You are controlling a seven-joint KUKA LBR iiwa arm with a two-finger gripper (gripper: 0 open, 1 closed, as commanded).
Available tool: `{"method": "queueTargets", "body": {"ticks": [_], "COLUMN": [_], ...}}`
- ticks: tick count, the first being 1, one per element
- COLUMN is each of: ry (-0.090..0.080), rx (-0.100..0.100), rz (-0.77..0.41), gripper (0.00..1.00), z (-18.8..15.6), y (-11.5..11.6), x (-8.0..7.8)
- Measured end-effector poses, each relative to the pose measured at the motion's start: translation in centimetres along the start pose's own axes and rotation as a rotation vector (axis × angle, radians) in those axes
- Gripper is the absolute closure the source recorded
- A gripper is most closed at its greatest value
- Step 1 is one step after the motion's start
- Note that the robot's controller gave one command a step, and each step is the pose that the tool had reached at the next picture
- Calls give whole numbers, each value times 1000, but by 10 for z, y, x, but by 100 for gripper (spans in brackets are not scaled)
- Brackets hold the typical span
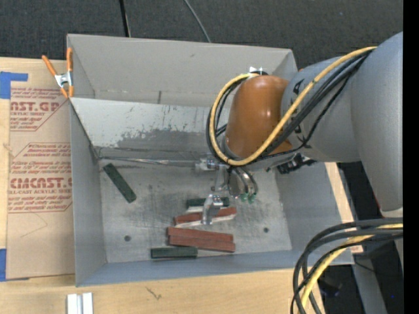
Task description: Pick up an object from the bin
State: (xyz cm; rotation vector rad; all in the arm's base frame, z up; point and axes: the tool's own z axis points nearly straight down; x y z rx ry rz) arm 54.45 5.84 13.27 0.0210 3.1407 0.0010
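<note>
Single camera above bin (177, 70), angled down, close; arm (366, 110) enters right.

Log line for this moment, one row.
claw: low in bin | at: thin red-brown bar, mid-bin | near: larger red-brown block, dark green stick

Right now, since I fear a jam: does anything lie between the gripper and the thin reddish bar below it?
Nothing visible does. The gripper sits right over the thin reddish bar. A dark green piece lies beside it, and a bigger red-brown block lies just in front, toward the near wall.
</note>
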Motion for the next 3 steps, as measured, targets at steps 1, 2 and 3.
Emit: {"method": "queueTargets", "body": {"ticks": [1,2,3], "ry": [-21,-21,-1], "rx": [-4,-4,1], "rz": [105,105,13], "gripper": [100,100,100], "z": [54,54,-72], "y": [-23,-23,-25], "x": [19,19,21]}}
